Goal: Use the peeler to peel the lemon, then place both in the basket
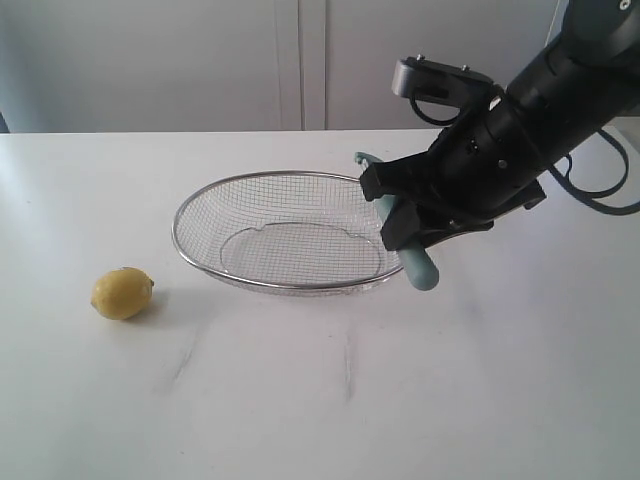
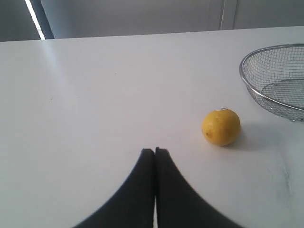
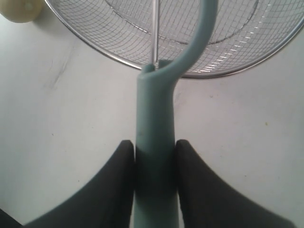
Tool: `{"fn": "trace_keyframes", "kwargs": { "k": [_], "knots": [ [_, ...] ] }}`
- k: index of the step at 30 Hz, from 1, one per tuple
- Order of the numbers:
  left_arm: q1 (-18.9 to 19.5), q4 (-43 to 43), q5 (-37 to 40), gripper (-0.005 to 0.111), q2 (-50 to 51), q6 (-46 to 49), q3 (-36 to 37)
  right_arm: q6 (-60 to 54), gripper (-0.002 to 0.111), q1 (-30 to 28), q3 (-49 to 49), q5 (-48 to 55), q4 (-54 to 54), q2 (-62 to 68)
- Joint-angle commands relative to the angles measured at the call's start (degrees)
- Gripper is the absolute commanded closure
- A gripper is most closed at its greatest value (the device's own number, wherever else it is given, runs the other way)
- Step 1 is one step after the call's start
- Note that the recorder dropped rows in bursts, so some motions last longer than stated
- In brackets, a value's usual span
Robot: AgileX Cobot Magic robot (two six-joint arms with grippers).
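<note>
Presently I find the right gripper (image 3: 154, 148) clenched on the handle of the peeler (image 3: 154, 109), its jaws pressed against both sides of the shaft. I judge this mid-handle grasp is meant to leave the blade end free for work. The forked head reaches over the rim of the basket (image 1: 268, 174), while the butt of the handle hangs below the gripper just outside that rim. The butt does not touch the table (image 1: 420, 400). The right arm (image 1: 560, 90) slopes down toward the basket from the right side, wrist pitched forward. The lemon (image 1: 122, 293) rests on the table well apart from the basket, on the side opposite the peeler. Its skin looks whole, so I judge peeling has not begun. The left gripper (image 2: 155, 151) is closed on nothing, fingertips meeting, and hangs well above the table. The lemon lies between it and the basket, which suggests it is placed to take the fruit once it parts its jaws.
</note>
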Motion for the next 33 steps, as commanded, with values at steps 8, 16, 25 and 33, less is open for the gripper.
{"fn": "trace_keyframes", "kwargs": {
  "k": [8, 16, 25, 33],
  "knots": [
    [0.17, -0.37, 9.79, 0.107, 13.78, 0.03, -9.68, -0.73, 0.108, -0.36, 0.27, -0.96, 0.40, -0.53],
    [0.17, -0.37, 12.55, 0.107, 27.24, 1.88, -16.69, -0.73, 0.108, -0.36, 0.27, -1.20, 0.60, -0.53],
    [0.17, -1.02, 15.93, 0.107, 42.89, 5.63, -23.88, -0.73, 0.108, -0.36, 0.27, -1.57, 1.21, -0.53],
    [0.17, -2.07, 16.17, 0.107, 54.69, 8.14, -29.06, -0.73, 0.108, -0.36, 0.27, -2.42, 1.21, -0.53]
  ]
}}
